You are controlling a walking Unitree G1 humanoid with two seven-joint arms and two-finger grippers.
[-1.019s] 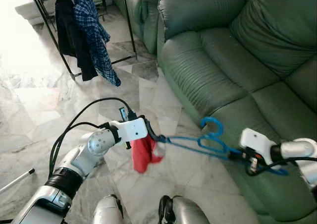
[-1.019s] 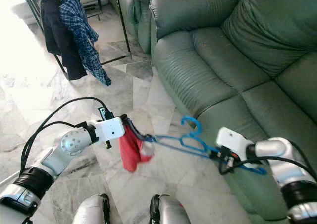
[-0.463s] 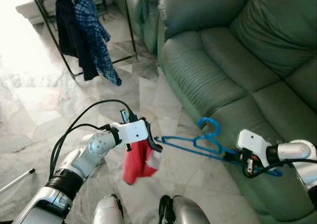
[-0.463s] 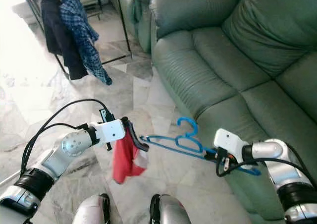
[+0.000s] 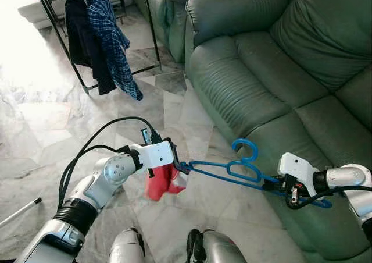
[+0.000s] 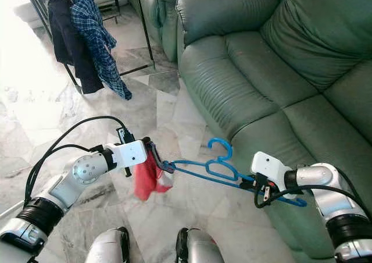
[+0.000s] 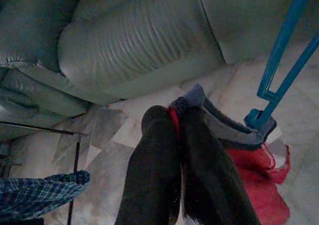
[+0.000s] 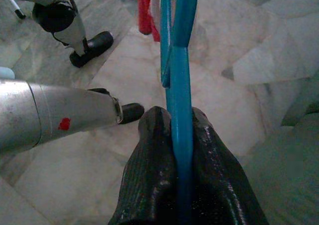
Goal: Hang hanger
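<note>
Head stereo pair – looking forward and down from above, arms and green sofa (image 5: 261, 71) at middle distance, near-identical scene. Wrist cameras – looking along own black fingers, very close. Shared across all: blue hanger (image 6: 215, 170), marble floor (image 5: 35, 129).

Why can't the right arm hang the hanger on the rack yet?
Probably too far: the rack stands well off across the floor, while the right gripper holds the hanger by the sofa.
</note>
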